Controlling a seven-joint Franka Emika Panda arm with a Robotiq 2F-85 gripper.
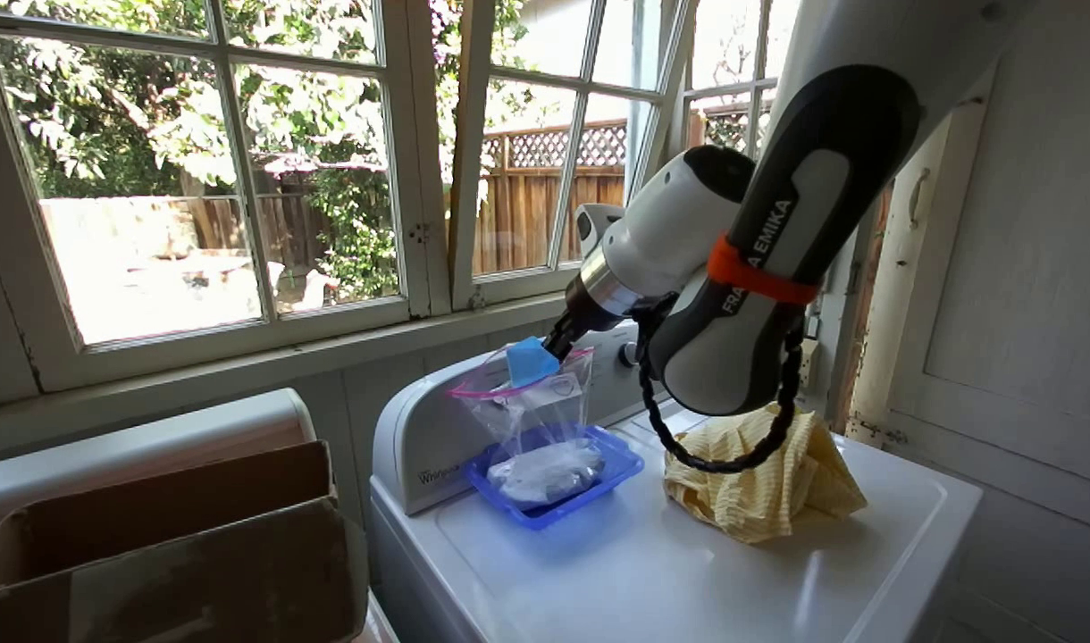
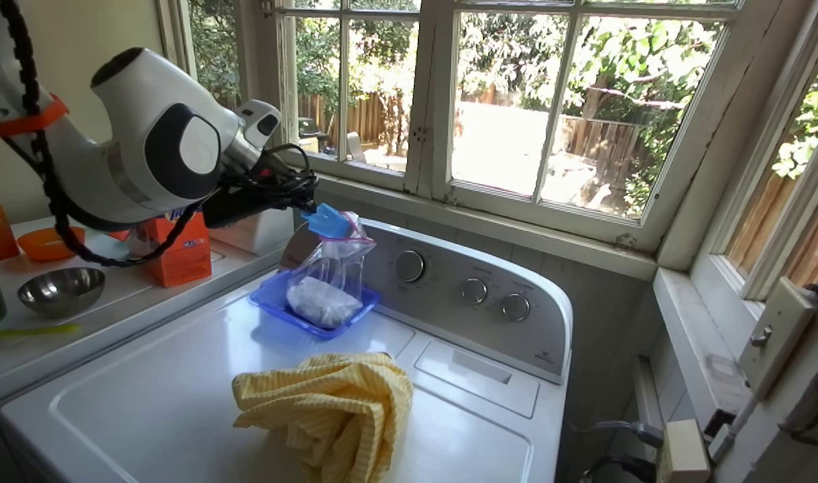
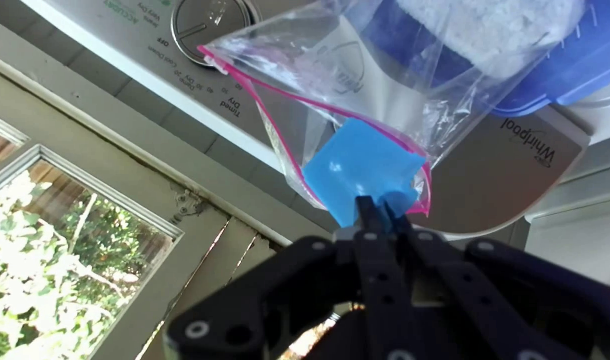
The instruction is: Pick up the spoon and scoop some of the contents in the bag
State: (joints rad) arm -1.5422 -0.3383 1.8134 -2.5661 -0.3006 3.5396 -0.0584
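Fingers (image 3: 366,215) pinching near end of light-blue plastic spoon (image 3: 360,165), center of wrist view; blade juts out ahead, presumably so it can reach down inside first. Spoon is at gaping mouth of clear pink-edged zip bag (image 1: 554,415); can't tell whether its tip is past the rim. White granular contents (image 3: 505,30), upper right of wrist view, sit at bag bottom, well below spoon, so likely nothing scooped yet. Bag rests in blue tray (image 1: 624,460), upper part standing up; tray probably there to catch spills. Yellow striped cloth (image 2: 335,409), bottom center in an exterior view, lies apart on Whirlpool dryer (image 2: 167,382), likely no role.
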